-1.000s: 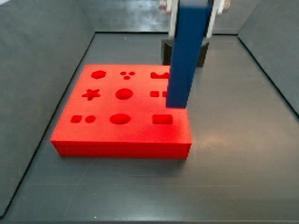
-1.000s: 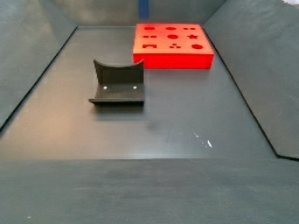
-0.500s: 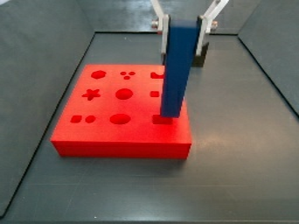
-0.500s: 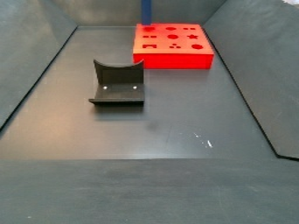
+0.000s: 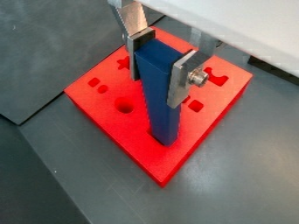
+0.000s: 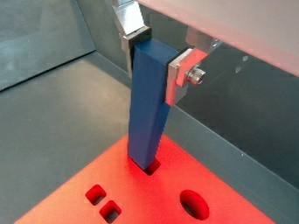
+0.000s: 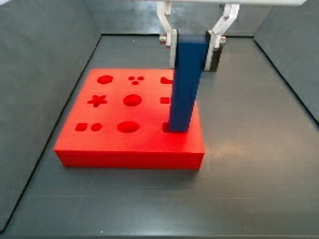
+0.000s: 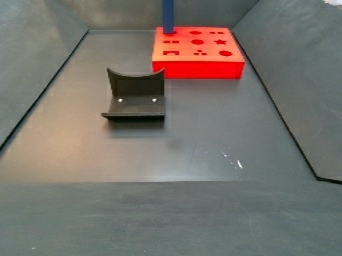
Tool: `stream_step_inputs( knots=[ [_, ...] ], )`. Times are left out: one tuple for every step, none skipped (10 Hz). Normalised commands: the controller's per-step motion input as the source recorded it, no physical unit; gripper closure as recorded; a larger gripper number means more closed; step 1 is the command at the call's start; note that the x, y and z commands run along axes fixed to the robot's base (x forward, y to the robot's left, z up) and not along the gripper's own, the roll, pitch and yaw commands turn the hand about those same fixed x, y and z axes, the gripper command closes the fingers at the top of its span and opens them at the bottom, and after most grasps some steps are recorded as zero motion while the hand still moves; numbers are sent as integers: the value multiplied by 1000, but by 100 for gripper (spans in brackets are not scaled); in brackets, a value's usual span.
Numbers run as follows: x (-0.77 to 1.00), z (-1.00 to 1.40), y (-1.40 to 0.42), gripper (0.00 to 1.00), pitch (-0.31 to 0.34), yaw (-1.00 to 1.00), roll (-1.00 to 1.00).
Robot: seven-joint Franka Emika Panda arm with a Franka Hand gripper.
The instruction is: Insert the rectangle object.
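Observation:
The rectangle object [image 7: 187,84], a long blue bar, stands upright with its lower end at, not yet in, a rectangular hole near the corner of the flat red block [image 7: 125,140]. My gripper [image 7: 189,42] is above the block, shut on the bar's upper end, one silver finger on each side. Both wrist views show the bar [image 5: 158,96] [image 6: 146,114] between the fingers, reaching down to the red block [image 5: 187,149] [image 6: 140,197]. In a side view the bar's lower part shows, reaching from the frame's top edge down to the red block [image 8: 201,62].
The red block has several other shaped holes, among them a star [image 7: 97,100] and circles. The dark fixture [image 8: 134,95] with a curved notch stands on the grey floor away from the block. Grey walls [image 7: 44,103] enclose the floor.
My gripper has come down with the blue bar; its lower end has gone from above the red block down to the rectangular hole, not yet in it.

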Motion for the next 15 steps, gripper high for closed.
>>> stream_step_inputs(
  knots=[
    [-80,-71,-49,100,-44,89,0],
    [-49,-51,-71,100,-43,89,-9],
    [-46,-54,-71,100,-47,97,-13],
    [-46,-63,-54,100,-47,103,0],
    [-46,-97,-14,100,-51,114,0],
    [-9,-157,0,100,-53,197,0],
    [-14,-163,0,100,-56,220,4],
    [-60,-134,11,100,-49,177,10],
    [-63,-94,51,100,-23,77,24],
    [-37,-57,66,100,0,0,16],
    [-31,-40,74,100,0,-11,13],
    [0,-29,80,100,0,-126,10],
    [0,-14,37,100,0,-177,1],
    [0,0,0,100,0,-171,0],
    [0,0,0,100,0,-149,0]
  ],
)
